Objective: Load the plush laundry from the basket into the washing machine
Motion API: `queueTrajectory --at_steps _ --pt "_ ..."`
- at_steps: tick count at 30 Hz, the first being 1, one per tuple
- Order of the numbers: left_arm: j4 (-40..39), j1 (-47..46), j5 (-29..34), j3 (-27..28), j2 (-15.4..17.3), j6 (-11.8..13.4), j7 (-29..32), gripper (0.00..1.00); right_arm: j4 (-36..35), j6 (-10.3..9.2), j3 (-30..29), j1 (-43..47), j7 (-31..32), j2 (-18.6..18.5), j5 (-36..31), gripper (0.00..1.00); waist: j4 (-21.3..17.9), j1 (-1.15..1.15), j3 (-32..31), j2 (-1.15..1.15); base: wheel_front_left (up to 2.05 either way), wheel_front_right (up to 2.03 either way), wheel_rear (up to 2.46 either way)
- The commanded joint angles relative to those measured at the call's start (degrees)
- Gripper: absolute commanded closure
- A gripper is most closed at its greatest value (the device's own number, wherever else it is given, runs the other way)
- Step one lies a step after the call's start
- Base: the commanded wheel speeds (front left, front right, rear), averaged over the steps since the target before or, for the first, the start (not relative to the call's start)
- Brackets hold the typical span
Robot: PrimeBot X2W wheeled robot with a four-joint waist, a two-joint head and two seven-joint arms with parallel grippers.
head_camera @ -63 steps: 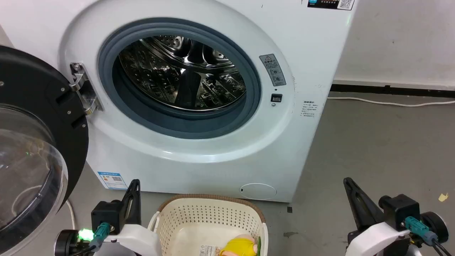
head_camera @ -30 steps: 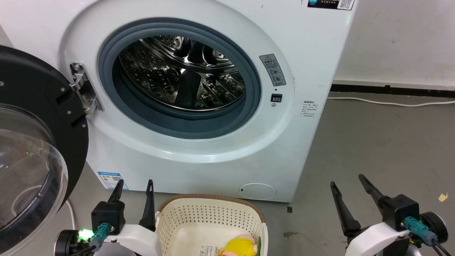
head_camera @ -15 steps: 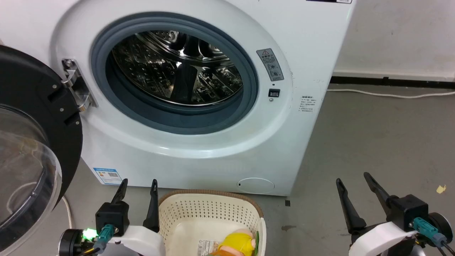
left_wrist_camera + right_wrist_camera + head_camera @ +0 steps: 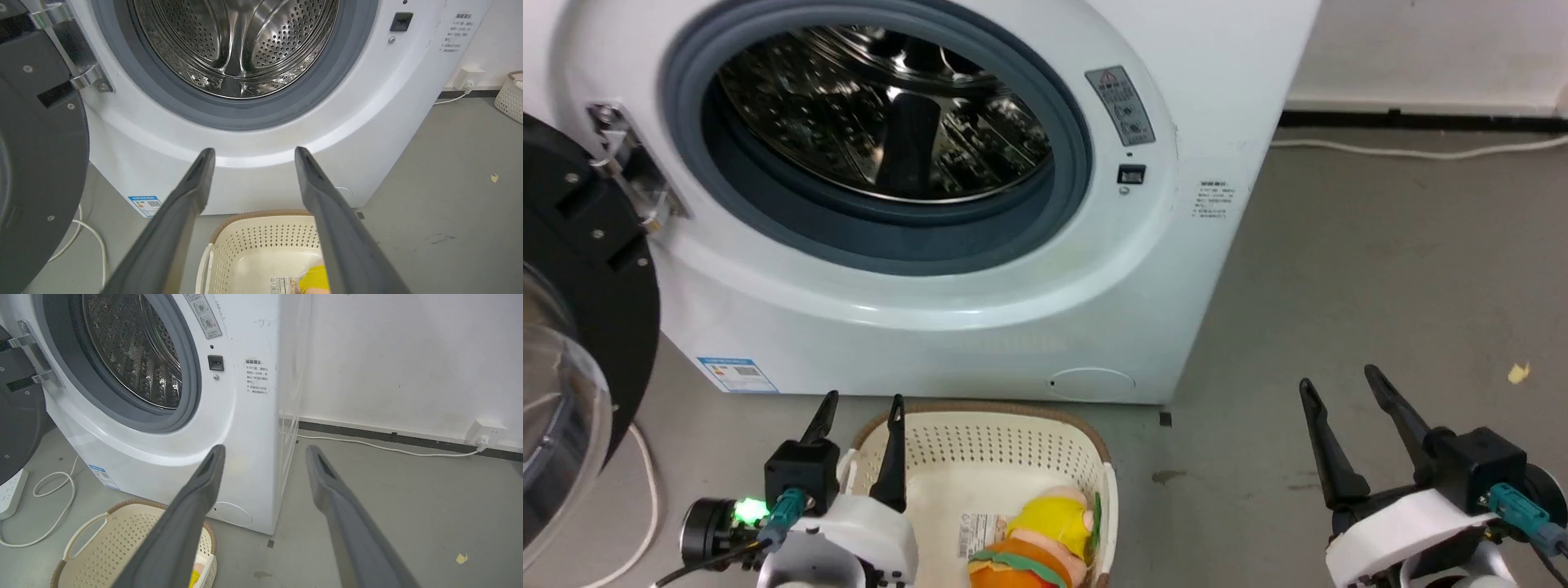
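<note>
With the left claw (image 4: 864, 398) and right claw (image 4: 1339, 377) both spread and empty, and the plush laundry (image 4: 1033, 543) at 5 o'clock in the basket (image 4: 980, 409), itself at 6 o'clock of the washing machine (image 4: 980, 327), one claw should probably dip straight in and pinch the plush's bulk.

White washing machine (image 4: 1013, 351) with a grey gasket (image 4: 1082, 163), a shiny steel drum (image 4: 849, 106) dotted with holes and a black-rimmed clear door (image 4: 588, 269). Cream basket (image 4: 980, 449), perforated in rows, brown rim. Yellow and pale pink plush (image 4: 1054, 518) with green edge, orange plush (image 4: 1013, 573) with green and red trim. Grey floor (image 4: 1380, 269)
</note>
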Motion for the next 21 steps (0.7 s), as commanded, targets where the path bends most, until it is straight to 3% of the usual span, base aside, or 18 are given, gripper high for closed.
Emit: queueTrajectory --at_steps 1,21 --pt "1.0 -1.5 -0.4 -0.3 0.4 -0.5 -0.4 0.00 -0.5 -0.02 -0.1 -1.0 -0.6 0.0 0.6 0.00 -0.8 0.00 1.2 0.00 0.00 0.00 0.00" --pt "16.0 -11.4 -2.3 -4.0 3.0 -2.6 2.4 0.00 -2.9 -0.03 0.4 -4.0 -3.0 -0.1 3.4 0.00 -5.7 0.00 11.4 0.00 0.00 0.00 0.00"
